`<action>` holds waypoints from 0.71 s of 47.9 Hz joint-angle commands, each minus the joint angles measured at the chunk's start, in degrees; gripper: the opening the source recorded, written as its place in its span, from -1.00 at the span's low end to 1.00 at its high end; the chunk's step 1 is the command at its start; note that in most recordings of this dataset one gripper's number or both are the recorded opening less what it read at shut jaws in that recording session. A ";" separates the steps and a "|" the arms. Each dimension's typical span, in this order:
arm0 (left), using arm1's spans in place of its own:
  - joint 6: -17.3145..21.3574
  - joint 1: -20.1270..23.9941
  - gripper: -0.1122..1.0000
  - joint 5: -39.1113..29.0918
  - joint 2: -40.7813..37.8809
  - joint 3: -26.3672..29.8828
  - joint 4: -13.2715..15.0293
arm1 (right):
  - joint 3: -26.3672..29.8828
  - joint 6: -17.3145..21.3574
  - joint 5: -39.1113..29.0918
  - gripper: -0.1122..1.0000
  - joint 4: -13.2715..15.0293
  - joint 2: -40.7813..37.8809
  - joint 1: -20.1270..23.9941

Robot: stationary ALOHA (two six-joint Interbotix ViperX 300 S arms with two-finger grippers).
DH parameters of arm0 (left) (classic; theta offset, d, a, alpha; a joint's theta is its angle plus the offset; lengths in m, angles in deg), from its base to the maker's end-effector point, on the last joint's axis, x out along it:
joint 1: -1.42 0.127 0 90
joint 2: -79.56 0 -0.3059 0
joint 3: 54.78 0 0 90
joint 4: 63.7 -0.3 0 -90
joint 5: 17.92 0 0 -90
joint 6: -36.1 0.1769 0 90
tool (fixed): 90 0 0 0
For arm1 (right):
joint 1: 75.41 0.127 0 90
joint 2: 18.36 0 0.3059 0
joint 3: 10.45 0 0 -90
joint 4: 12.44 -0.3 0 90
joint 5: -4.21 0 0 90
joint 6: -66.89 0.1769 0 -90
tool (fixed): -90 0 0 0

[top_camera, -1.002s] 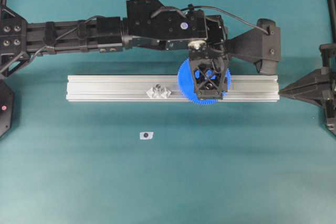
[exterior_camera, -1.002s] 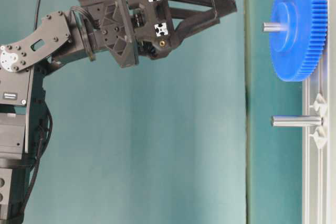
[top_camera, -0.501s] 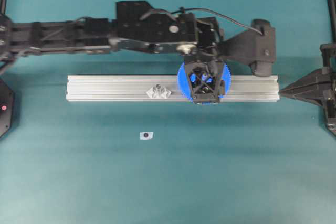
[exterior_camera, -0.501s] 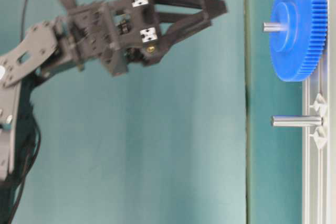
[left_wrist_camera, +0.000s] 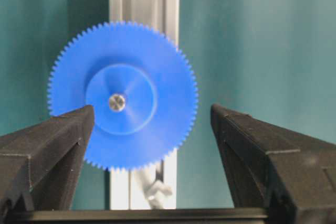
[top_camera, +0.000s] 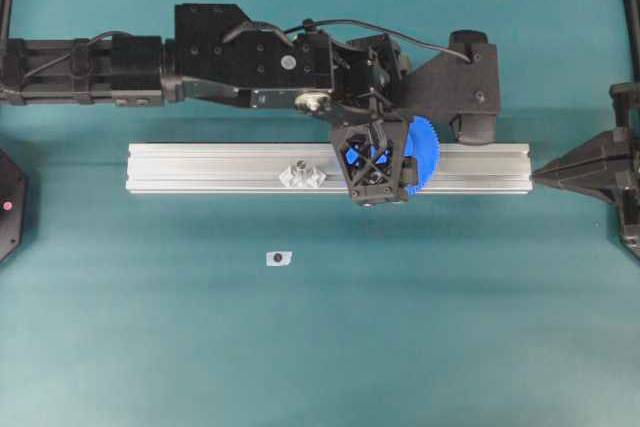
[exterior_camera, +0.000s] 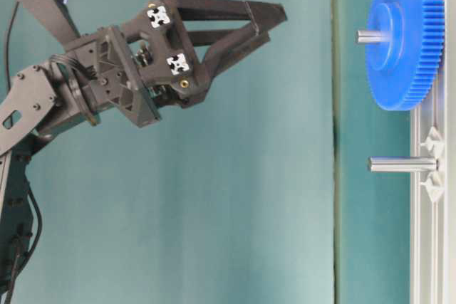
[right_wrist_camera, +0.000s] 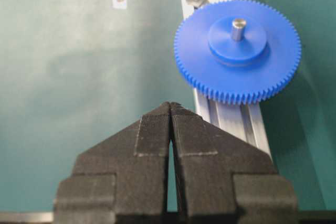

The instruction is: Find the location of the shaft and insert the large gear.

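Left claw [exterior_camera: 274, 16] stands wide open and empty, its two fingers [left_wrist_camera: 50, 145] framing the large gear beyond them in the wrist view. Over the last second it has drawn back from the large gear [exterior_camera: 404, 35], sliding toward nine o'clock in the overhead view and lifting well clear of the rail [top_camera: 220, 167]. That retreat reads as a release: the large gear sits on the shaft [right_wrist_camera: 238, 29], whose silvery tip pokes through the hub, so the insertion looks done. A second pin [exterior_camera: 402, 164] stands bare on the rail, at six o'clock of the gear in the table-level view.

The left arm reaches across from nine o'clock overhead, its wrist bent so the claw points at the gear from a distance, apart from it. Right claw [right_wrist_camera: 170, 109] is pressed shut on nothing, parked at the three o'clock edge of the counter [top_camera: 320, 347], aimed toward the gear.
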 commanded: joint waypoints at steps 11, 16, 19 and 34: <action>-0.44 -0.35 0.74 0.62 2.20 0.97 -0.18 | 0.97 0.44 0.35 -0.80 0.09 -0.26 -0.09; -0.88 -0.44 0.74 0.26 2.20 0.97 -0.18 | 0.79 0.44 0.35 -0.80 0.09 -0.26 -0.09; -1.14 -0.53 0.75 -0.18 2.20 0.97 -0.18 | 0.79 0.44 0.35 -0.80 0.00 -0.26 -0.09; -1.32 -0.97 0.75 -1.32 2.29 0.97 -0.09 | 0.97 0.44 0.35 -0.80 0.09 -0.18 -0.09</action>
